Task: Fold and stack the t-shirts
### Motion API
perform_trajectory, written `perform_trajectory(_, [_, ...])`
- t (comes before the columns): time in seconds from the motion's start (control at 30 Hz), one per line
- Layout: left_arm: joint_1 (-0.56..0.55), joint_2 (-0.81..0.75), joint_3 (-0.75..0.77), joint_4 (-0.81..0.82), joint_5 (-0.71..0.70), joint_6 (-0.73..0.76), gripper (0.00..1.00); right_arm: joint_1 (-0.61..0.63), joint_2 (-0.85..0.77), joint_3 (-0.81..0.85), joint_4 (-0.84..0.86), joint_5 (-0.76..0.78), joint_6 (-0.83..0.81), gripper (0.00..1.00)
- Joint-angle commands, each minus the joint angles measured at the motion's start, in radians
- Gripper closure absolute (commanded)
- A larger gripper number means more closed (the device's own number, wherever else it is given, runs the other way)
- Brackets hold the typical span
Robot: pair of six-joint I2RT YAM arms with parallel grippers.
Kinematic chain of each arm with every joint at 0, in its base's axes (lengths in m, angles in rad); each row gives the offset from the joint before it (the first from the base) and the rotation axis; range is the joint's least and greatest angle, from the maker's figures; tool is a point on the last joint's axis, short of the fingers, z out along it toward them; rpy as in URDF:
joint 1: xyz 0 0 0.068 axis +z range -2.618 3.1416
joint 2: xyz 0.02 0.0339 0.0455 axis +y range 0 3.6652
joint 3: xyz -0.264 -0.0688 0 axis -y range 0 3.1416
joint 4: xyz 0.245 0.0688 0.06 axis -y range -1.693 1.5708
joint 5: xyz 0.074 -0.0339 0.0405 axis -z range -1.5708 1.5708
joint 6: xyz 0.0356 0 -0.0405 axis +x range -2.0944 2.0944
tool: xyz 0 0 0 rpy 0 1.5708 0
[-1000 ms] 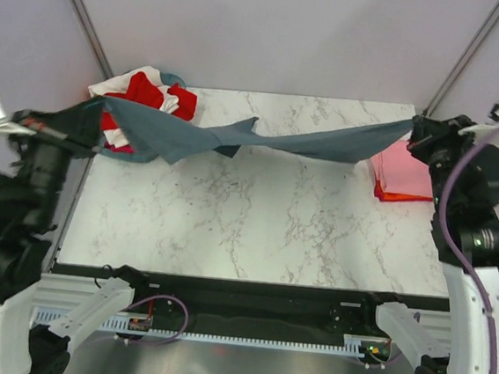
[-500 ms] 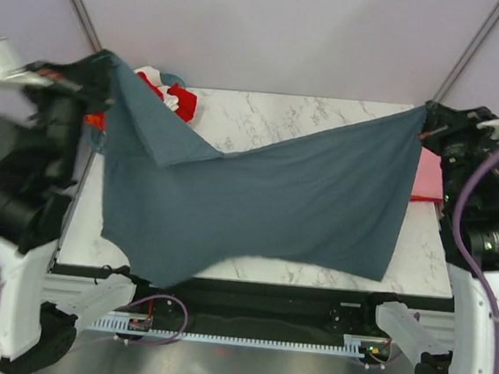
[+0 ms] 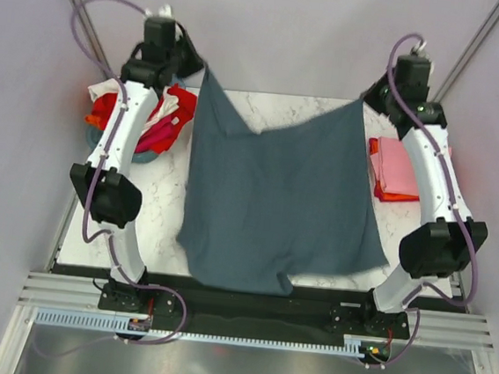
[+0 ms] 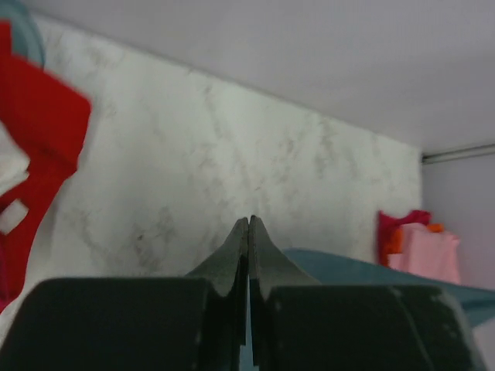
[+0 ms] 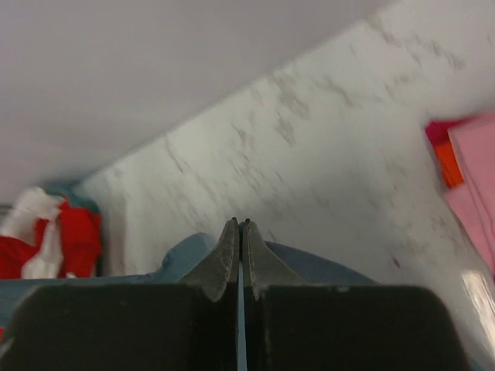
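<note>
The slate blue-grey t-shirt (image 3: 279,203) hangs spread between my two grippers over the middle of the marble table (image 3: 163,214), its lower hem reaching the near edge. My left gripper (image 3: 205,70) is shut on its top left corner, and the cloth shows beside the jaws in the left wrist view (image 4: 340,267). My right gripper (image 3: 364,99) is shut on the top right corner; blue cloth (image 5: 309,263) shows under those jaws. Both arms are stretched to the far edge. Folded pink and orange-red t-shirts (image 3: 394,168) lie at the right edge.
A round teal basket (image 3: 142,152) at the far left holds a heap of red, white and magenta shirts (image 3: 142,110). Grey walls and two slanted poles stand behind the table. A black rail runs along the near edge.
Both arms have swung down and reached to the far edge, carrying the blue-grey shirt from a twisted band at the back into a spread sheet hanging over the table.
</note>
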Motion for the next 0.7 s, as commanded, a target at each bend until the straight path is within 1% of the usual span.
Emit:
perform_trajectory(0.0, [0.009,-0.044,0.471,0.124,0.061,0.003,0.98,-0.08,0.024,0.374,0.01,-0.075,0.059,1.0])
perform_trajectory(0.03, [0.012,-0.042,0.513,0.15,0.046,0.012,0.98,-0.096,0.038,0.417,0.009,-0.078,0.071,1.0])
perform_trajectory(0.07, [0.02,-0.052,0.527,0.233,0.05,0.014,0.98,-0.106,0.061,0.454,0.011,-0.103,0.084,1.0])
perform_trajectory(0.1, [0.031,-0.09,0.498,0.29,0.06,0.011,0.98,-0.148,0.069,0.512,0.014,-0.114,0.106,1.0])
perform_trajectory(0.13, [0.054,-0.111,0.469,0.34,0.064,-0.004,0.98,-0.159,0.084,0.532,0.02,-0.146,0.114,1.0])
perform_trajectory(0.17, [0.064,-0.139,0.431,0.387,0.066,-0.009,0.98,-0.169,0.089,0.546,0.032,-0.16,0.122,1.0])
perform_trajectory(0.2, [0.075,-0.162,0.353,0.473,0.069,-0.014,0.98,-0.184,0.09,0.546,0.04,-0.176,0.134,1.0])
perform_trajectory(0.23, [0.095,-0.199,0.32,0.493,0.066,-0.017,0.98,-0.189,0.089,0.529,0.054,-0.19,0.139,1.0])
perform_trajectory(0.37, [0.107,-0.231,0.187,0.497,0.058,0.009,0.98,-0.193,0.06,0.347,0.132,-0.241,0.142,1.0])
perform_trajectory(0.4, [0.107,-0.24,0.102,0.504,0.064,0.012,0.98,-0.195,0.052,0.242,0.159,-0.255,0.147,1.0])
perform_trajectory(0.47, [0.109,-0.279,0.0,0.556,0.095,0.032,0.98,-0.193,0.037,0.136,0.241,-0.288,0.157,1.0])
perform_trajectory(0.5, [0.107,-0.297,-0.116,0.581,0.106,0.037,0.98,-0.195,0.035,0.038,0.267,-0.316,0.162,1.0])
perform_trajectory(0.57, [0.107,-0.358,-0.238,0.63,0.116,0.032,0.98,-0.195,0.03,-0.047,0.324,-0.334,0.16,1.0])
perform_trajectory(0.6, [0.107,-0.378,-0.364,0.663,0.119,0.031,0.98,-0.195,0.033,-0.127,0.341,-0.345,0.159,1.0])
perform_trajectory(0.67, [0.107,-0.424,-0.485,0.687,0.115,0.019,0.98,-0.195,0.04,-0.239,0.382,-0.353,0.151,1.0])
